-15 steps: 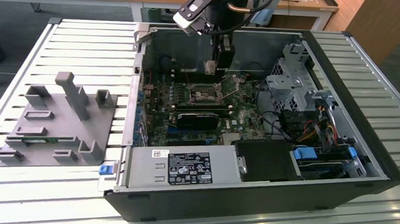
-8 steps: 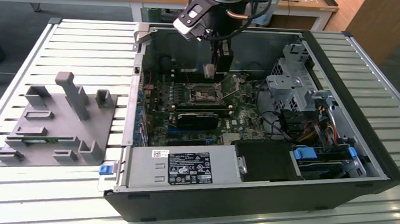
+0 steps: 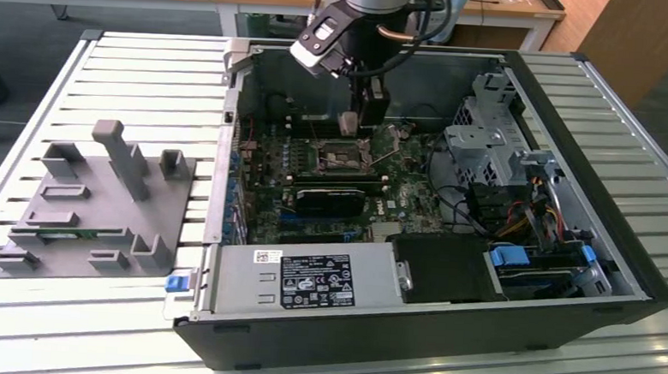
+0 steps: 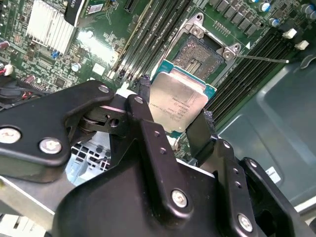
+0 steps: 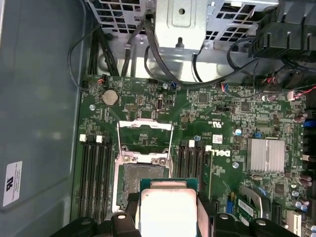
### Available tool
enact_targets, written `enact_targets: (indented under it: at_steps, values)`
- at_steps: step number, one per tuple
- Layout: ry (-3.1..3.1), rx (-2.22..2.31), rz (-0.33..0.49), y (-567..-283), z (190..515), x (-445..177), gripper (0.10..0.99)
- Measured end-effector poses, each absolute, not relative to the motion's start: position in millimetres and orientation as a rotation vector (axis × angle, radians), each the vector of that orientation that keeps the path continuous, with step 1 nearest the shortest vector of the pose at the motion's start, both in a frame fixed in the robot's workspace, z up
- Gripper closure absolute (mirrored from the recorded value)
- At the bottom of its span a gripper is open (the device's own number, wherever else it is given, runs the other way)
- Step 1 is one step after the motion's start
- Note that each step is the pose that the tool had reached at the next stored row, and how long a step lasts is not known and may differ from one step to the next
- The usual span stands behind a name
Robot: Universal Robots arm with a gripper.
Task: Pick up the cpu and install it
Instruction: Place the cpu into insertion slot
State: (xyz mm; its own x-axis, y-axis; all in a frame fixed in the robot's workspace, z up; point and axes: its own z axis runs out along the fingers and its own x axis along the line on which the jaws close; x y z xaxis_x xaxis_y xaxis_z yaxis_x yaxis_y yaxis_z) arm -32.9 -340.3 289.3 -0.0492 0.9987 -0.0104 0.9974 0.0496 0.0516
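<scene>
Open computer case (image 3: 604, 278) lying on its side on a slatted metal worktop (image 3: 145, 74), motherboard (image 3: 408, 195) exposed. The arm reaches down into the case from above. The gripper (image 4: 175, 104) is clamped on the cpu (image 4: 181, 96): in the second wrist view its two black fingers (image 4: 143, 91) press on opposite edges of the chip, whose shiny metal top faces the camera and whose thin green rim shows along the far edge.

The cpu hangs close above the socket (image 4: 200, 54), offset toward the gripper side, so that most of the socket's contact field stays uncovered. In the first wrist view the cpu (image 5: 168, 210) overlaps the near edge of the socket (image 5: 143, 180), and the socket's load frame (image 5: 144, 138) stands swung open beyond it. Whether the chip's far edge touches the socket cannot be told.

Memory slots (image 5: 96, 177) run on both sides of the socket, and a finned heatsink (image 5: 265, 154) sits apart on the board. In the exterior view the gripper (image 3: 360, 121) stands just above the socket (image 3: 341, 157); the pale sliver between its fingers is probably the cpu. A grey fixture (image 3: 92, 217) lies on the worktop, well apart at the exterior view's left.
</scene>
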Motion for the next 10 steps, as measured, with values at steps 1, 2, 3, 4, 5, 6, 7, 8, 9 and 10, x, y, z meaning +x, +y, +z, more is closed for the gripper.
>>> enact_targets:
  at_steps: [1, 2, 3, 4, 5, 6, 7, 8, 9, 10]
  values:
    - [2.244, 2.136, 0.047, -340, 288, -33, 0.545]
    - [2.244, 2.136, 0.047, -340, 287, -33, 0.545]
    - [2.244, 2.136, 0.047, -340, 286, -33, 0.545]
    - [2.244, 2.136, 0.047, -340, 284, -33, 0.545]
    - [2.244, 2.136, 0.047, -340, 283, -33, 0.545]
    - [2.244, 2.136, 0.047, -340, 282, -33, 0.545]
    - [2.244, 2.136, 0.047, -340, 280, -33, 0.545]
    - [2.244, 2.136, 0.047, -340, 280, -33, 0.545]
    - [2.244, 2.136, 0.047, -340, 279, -33, 0.545]
    - [2.244, 2.136, 0.047, -340, 278, -33, 0.545]
